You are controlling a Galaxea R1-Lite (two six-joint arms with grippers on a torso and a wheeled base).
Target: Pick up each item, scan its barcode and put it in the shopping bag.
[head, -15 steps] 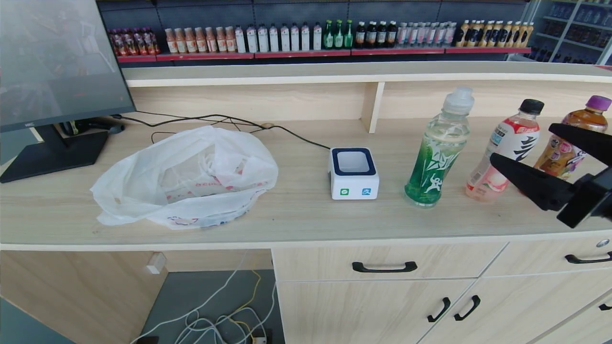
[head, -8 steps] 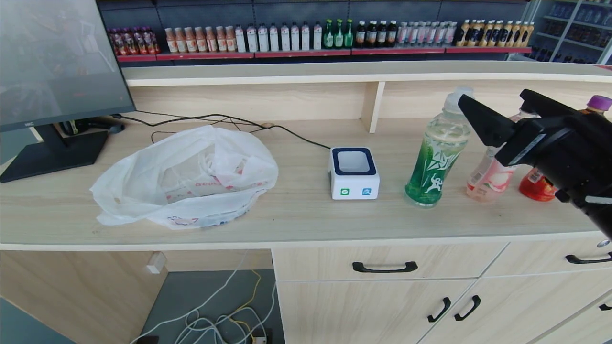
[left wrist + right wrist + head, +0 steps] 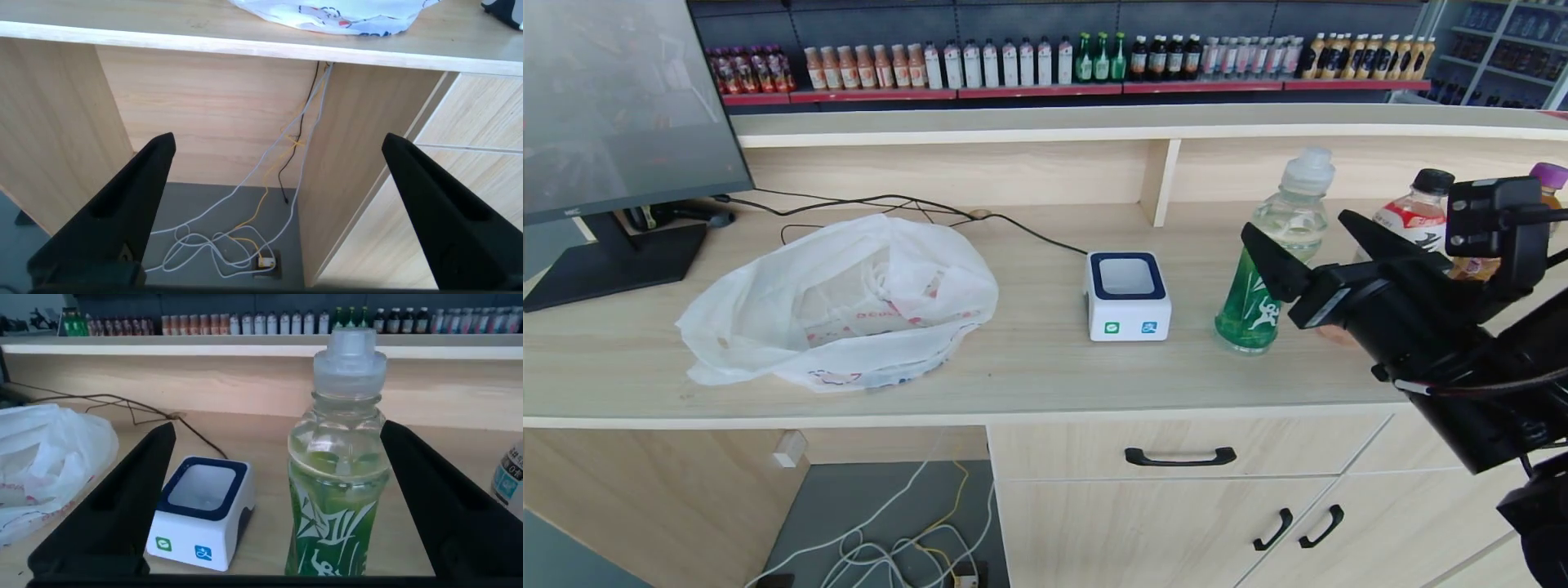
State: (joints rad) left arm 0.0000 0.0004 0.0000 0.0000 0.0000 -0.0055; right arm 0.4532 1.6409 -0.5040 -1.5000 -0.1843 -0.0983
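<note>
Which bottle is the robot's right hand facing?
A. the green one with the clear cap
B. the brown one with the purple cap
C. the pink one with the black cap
A: in the right wrist view the green bottle stands straight ahead, framed by the open fingers of the right gripper.

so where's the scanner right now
In the head view the scanner sits midway along the counter, between the bag on the robot's left and the green bottle on its right, touching neither.
</note>
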